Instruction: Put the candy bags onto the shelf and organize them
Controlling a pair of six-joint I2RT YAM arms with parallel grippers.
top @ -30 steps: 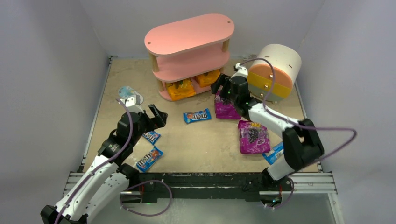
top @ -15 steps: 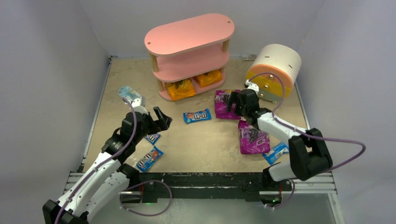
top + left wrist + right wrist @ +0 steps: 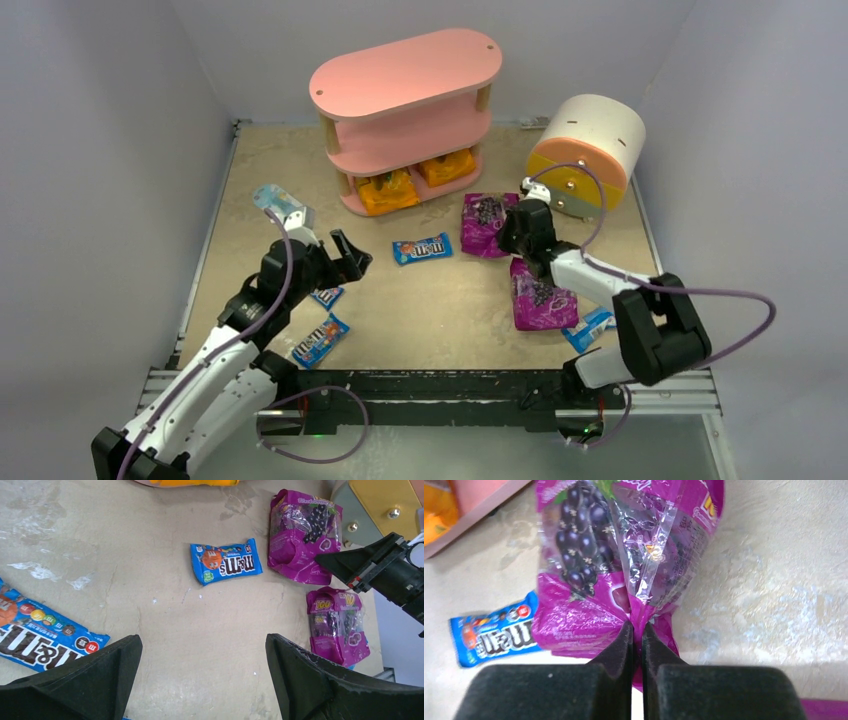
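The pink shelf (image 3: 405, 75) stands at the back, with two orange candy bags (image 3: 388, 190) (image 3: 447, 166) on its bottom tier. In front of it, to the right, lies a purple bag (image 3: 482, 222) (image 3: 624, 545). My right gripper (image 3: 514, 228) (image 3: 636, 627) is shut on that bag's near edge, and the foil bunches between the jaws. A second purple bag (image 3: 541, 295) (image 3: 337, 627) lies nearer the arms. Blue M&M's packets lie at the middle (image 3: 421, 248) (image 3: 226, 563), front left (image 3: 321, 340) (image 3: 324, 295) and front right (image 3: 588, 327). Above bare table my left gripper (image 3: 350, 258) (image 3: 202, 645) is open and holds nothing.
A white, orange and yellow cylindrical drawer unit (image 3: 590, 150) lies on its side at the back right, just behind my right gripper. A pale blue-and-white oval item (image 3: 275, 198) sits at the left behind my left arm. Grey walls close in three sides.
My right gripper drew back from the shelf, came down over the purple bag and shut on its edge. The left arm shifted slightly and stayed open.
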